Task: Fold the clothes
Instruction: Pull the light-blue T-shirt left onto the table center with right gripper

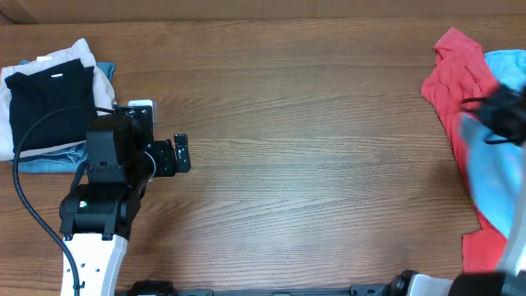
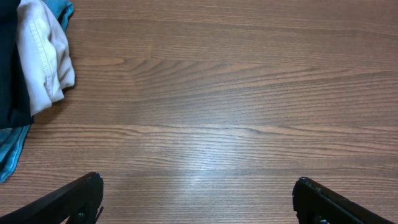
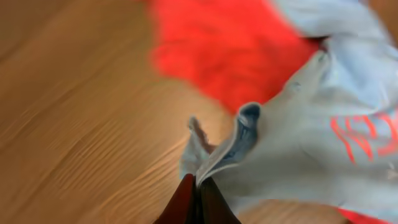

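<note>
A light blue T-shirt [image 3: 323, 124] with red lettering lies partly over a coral-red garment [image 3: 230, 50] at the table's far right. My right gripper [image 3: 198, 182] is shut on an edge of the blue T-shirt, which bunches up from its fingertips. From overhead the blue T-shirt [image 1: 493, 168] and my right gripper [image 1: 497, 111] are blurred over the coral-red garment [image 1: 452, 78]. My left gripper [image 1: 182, 153] hovers open over bare wood at the left. In its own wrist view, the left gripper [image 2: 198, 199] has nothing between its wide-apart fingers.
A folded stack [image 1: 49, 103] of black, beige and denim-blue pieces sits at the back left, just behind the left arm. Its beige edge [image 2: 43, 56] shows at the left of the left wrist view. Bare wooden table [image 1: 312, 148] spans the middle.
</note>
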Controlling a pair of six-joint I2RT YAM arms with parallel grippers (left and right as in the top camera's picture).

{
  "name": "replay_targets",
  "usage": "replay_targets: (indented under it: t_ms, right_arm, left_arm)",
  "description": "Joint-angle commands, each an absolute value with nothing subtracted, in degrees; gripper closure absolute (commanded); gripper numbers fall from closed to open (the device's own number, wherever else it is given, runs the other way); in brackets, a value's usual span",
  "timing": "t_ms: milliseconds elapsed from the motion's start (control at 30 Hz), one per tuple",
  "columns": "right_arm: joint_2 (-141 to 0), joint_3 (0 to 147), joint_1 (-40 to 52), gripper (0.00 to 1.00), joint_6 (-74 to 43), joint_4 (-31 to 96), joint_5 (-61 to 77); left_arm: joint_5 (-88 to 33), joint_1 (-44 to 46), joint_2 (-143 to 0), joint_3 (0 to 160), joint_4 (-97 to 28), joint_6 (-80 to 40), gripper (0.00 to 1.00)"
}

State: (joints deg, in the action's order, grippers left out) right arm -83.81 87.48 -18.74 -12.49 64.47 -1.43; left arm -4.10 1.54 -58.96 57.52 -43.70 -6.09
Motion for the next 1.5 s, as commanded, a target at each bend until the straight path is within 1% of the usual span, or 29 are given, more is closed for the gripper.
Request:
replay_targets:
  t_ms: [0,167,267,400,600,667,833,933,967,1000,1067,1133,1200,1333,1467]
  right_arm:
    - [-80.75,89.34,-7.25,0.96,-9.10,65.21,-0.25]
    - [-81.95,89.32,10.09,0.95,-9.19,64.75,-0.27]
    - [-83.94,89.32,17.78,0.95,-9.69,63.24,-0.32]
    - [-88.09,89.32,24.62,0.95,-12.25,61.06,-0.27]
    - [-95.46,89.32,29.54,0.95,-12.40,53.98,-0.30]
    - [-96.92,89.32,30.04,0.95,-12.40,50.65,-0.30]
    - [-100.42,89.30,31.07,0.95,-11.97,35.66,1.15]
    - [-101.67,89.32,31.22,0.90,-11.90,27.86,3.44]
    - [-101.84,89.32,31.22,0.87,-11.77,26.81,3.57]
    - [-102.04,89.32,31.22,0.80,-11.75,26.28,3.51]
    - [-102.06,89.32,30.48,0.65,-11.75,27.22,0.71]
    - [-101.75,89.34,29.34,0.62,-11.77,29.76,-5.82]
    - [-100.99,89.34,27.44,0.54,-11.77,33.26,-12.97]
    - [-97.93,89.34,22.50,0.49,-11.84,40.47,-20.78]
    - [-94.70,89.34,16.99,0.44,-11.97,47.86,-20.95]
  left_arm:
    - [-4.69,1.91,-59.02,59.09,-43.29,-6.90,0.00]
    - [-4.69,1.91,-59.02,59.09,-43.22,-6.90,0.00]
    - [-4.69,1.91,-59.02,59.09,-43.05,-6.90,0.00]
    - [-4.69,1.91,-59.05,59.09,-42.63,-6.90,0.00]
    - [-4.67,1.91,-59.05,59.09,-42.63,-6.90,0.00]
    - [-4.54,1.91,-59.05,59.09,-42.61,-6.87,0.00]
    - [-4.51,1.91,-59.05,59.09,-42.63,-6.90,0.00]
    - [-4.51,1.91,-59.05,59.09,-42.63,-6.90,0.00]
    - [-4.51,1.91,-59.05,59.09,-42.63,-6.90,0.00]
    - [-4.51,1.91,-59.05,59.09,-42.65,-6.90,0.00]
    - [-4.51,1.91,-59.05,59.09,-42.63,-6.90,0.00]
    - [-4.51,1.91,-59.13,59.09,-42.52,-6.90,0.00]
    - [-4.56,1.91,-59.20,59.09,-42.28,-6.90,0.00]
    - [-6.96,1.93,-59.40,59.09,-41.36,-6.90,0.00]
    - [-11.27,2.24,-61.21,59.09,-39.55,-6.87,0.00]
